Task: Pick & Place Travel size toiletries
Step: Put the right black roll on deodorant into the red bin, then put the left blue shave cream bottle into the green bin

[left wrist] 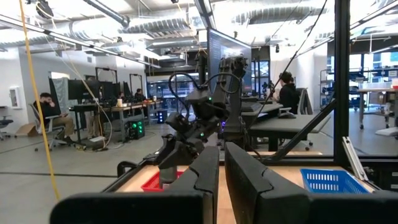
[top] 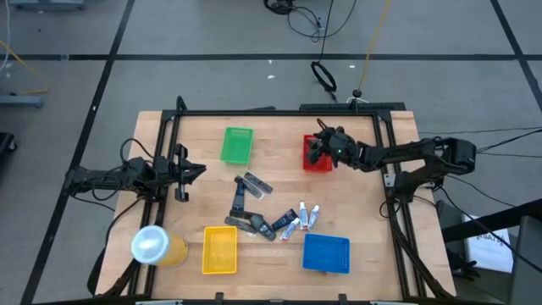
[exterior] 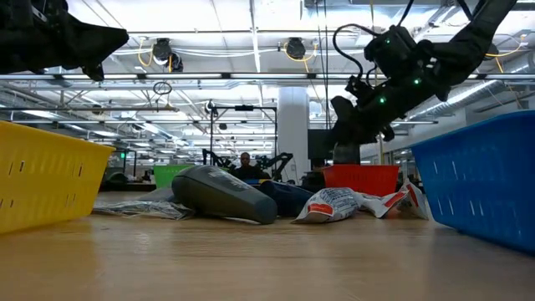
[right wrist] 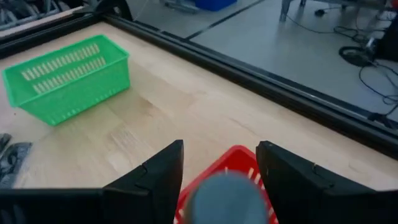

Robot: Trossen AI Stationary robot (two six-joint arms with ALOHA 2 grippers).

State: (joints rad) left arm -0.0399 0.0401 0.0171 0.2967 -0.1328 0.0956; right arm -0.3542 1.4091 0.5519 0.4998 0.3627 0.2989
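The toiletries lie loose at mid-table: dark oblong pieces (top: 254, 184) and small white tubes (top: 303, 216). The low view shows a grey piece (exterior: 226, 194) and a tube (exterior: 343, 203) lying flat. My right gripper (top: 315, 146) hovers over the red basket (top: 318, 163) near the far right and carries a grey piece (right wrist: 230, 199) between its fingers. My left gripper (top: 196, 169) waits shut at the table's left edge, above the wood. My right gripper has the grey rounded piece (right wrist: 214, 193) between its two fingers, seen end-on in the wrist view. The fingers slant down from the table's right side. The piece is clear of the table, above the red basket's rim (right wrist: 239, 152). The contact faces themselves do not show.
Green basket (top: 237, 144) at the far middle, yellow basket (top: 220, 250) and blue basket (top: 326, 252) along the near edge. A yellow cup with a whitish lid (top: 157, 246) stands at the near left corner. A black frame (top: 279, 111) borders the table.
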